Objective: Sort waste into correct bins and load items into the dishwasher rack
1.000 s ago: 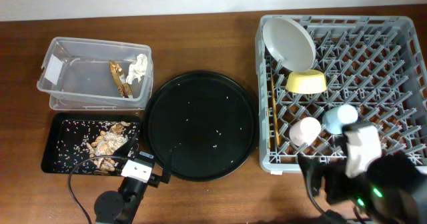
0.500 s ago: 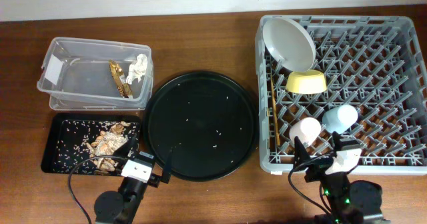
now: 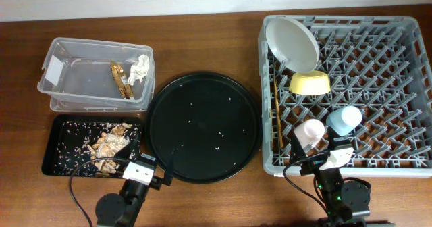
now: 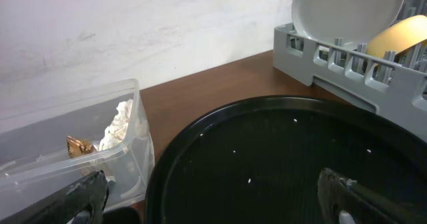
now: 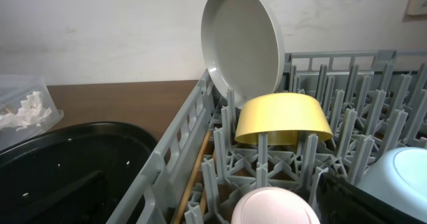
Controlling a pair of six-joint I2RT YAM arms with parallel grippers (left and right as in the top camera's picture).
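Note:
The grey dishwasher rack (image 3: 378,71) holds the pale plate (image 3: 291,41) on edge, the yellow bowl (image 3: 310,83), the blue cup (image 3: 344,119), the pink cup (image 3: 309,132) and the chopsticks (image 3: 277,115) along its left side. The clear tub (image 3: 74,75) holds the white tissue (image 3: 140,69) and the brown-gold wrapper (image 3: 120,78). The shallow black tray (image 3: 57,149) holds food scraps (image 3: 108,146). My left gripper (image 4: 213,207) is open and empty over the round tray's front edge. My right gripper (image 5: 220,197) is open and empty at the rack's front edge, its fingers over either side of the pink cup (image 5: 275,207).
The large round black tray (image 3: 202,127) lies in the middle with a few rice crumbs on it. Both arm bases (image 3: 128,186) sit at the table's front edge. The rack's front wall (image 3: 337,165) is right under the right gripper.
My right arm has come down from above the rack's front right corner to a low rest at the front edge. The cups have stayed in place. The left arm has not moved.

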